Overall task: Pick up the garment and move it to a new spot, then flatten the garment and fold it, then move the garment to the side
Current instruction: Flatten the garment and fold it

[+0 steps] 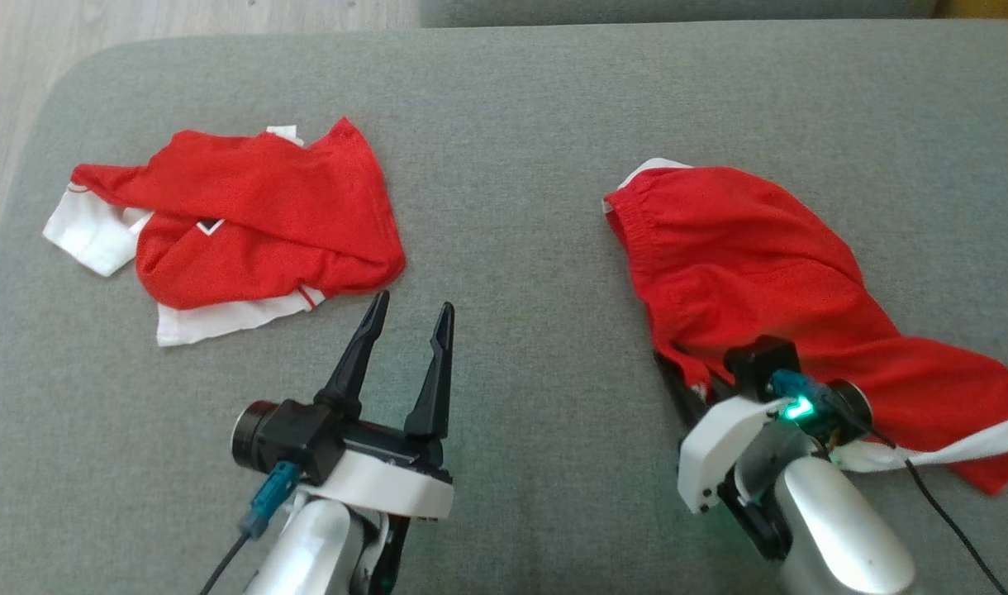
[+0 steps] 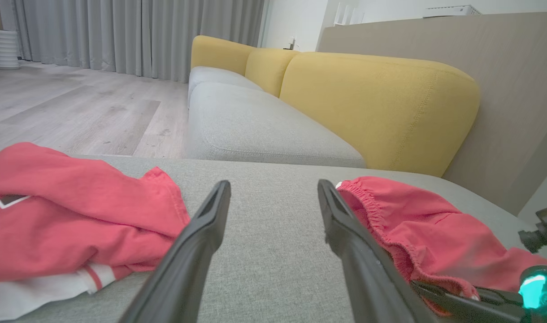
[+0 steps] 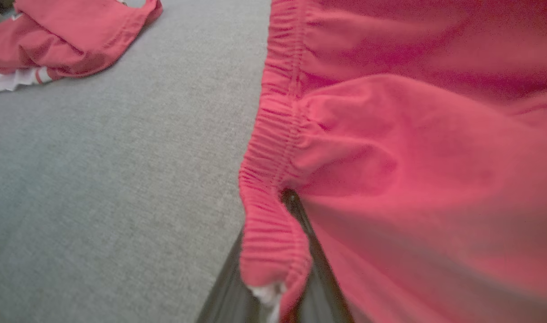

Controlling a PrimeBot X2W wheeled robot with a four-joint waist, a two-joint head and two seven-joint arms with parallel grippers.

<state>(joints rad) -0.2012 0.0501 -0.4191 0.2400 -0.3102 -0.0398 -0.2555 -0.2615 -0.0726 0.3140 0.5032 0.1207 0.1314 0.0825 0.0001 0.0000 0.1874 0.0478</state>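
The garment [image 1: 752,264], red shorts with an elastic waistband and white trim, lies crumpled on the right of the grey cushion [image 1: 520,248]. My right gripper [image 1: 687,378] is at its near left corner. In the right wrist view the gathered waistband [image 3: 273,148] folds down between the two dark fingers [image 3: 300,220], so my right gripper [image 3: 273,237] is shut on the garment [image 3: 412,157]. My left gripper [image 1: 409,310] hovers open over bare cushion at the middle, holding nothing. From the left wrist, that gripper [image 2: 273,188] points between both cloth heaps, with the garment [image 2: 426,233] on its right.
A second red-and-white piece of clothing [image 1: 248,215] lies bunched at the cushion's left. Wooden floor [image 1: 140,25] runs past the far left edge. A yellow-backed sofa [image 2: 367,98] stands beyond the cushion. A black cable [image 1: 950,521] trails from my right wrist.
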